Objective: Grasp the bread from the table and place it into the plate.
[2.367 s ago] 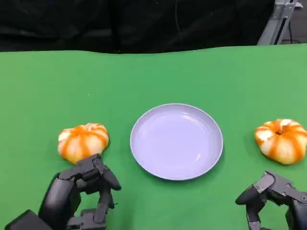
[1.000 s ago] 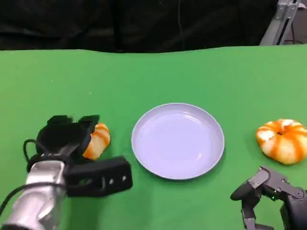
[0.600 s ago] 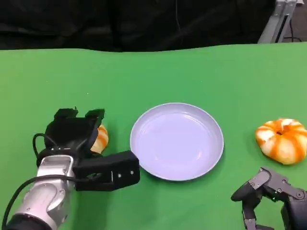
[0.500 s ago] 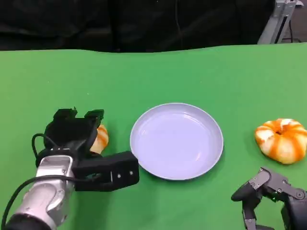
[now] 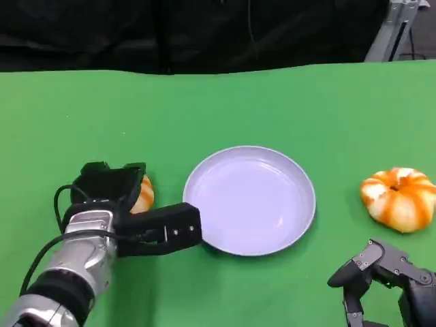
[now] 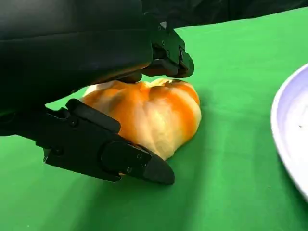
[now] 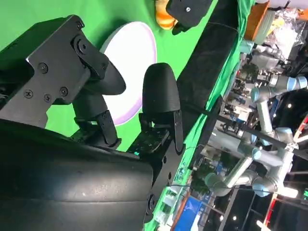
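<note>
One orange-and-white striped bread (image 5: 144, 194) lies on the green table left of the plate, largely covered by my left hand (image 5: 116, 197). In the left wrist view the fingers (image 6: 166, 53) lie on top of this bread (image 6: 154, 113) and the thumb (image 6: 106, 151) sits against its lower side, with the hand open around it while it rests on the cloth. The pale lilac plate (image 5: 248, 201) stands in the middle, with nothing in it. A second striped bread (image 5: 398, 199) lies to the plate's right. My right hand (image 5: 381, 276) rests near the table's front right, holding nothing, fingers apart (image 7: 120, 96).
The green cloth ends at a black backdrop behind the table (image 5: 204, 34). A grey metal stand (image 5: 392, 30) rises at the back right. The plate's rim (image 6: 293, 139) is a short way from the left bread.
My left arm moved from the lower left, reached over the left bread and settled on it; the hand opened wide. The right hand and plate stayed put.
</note>
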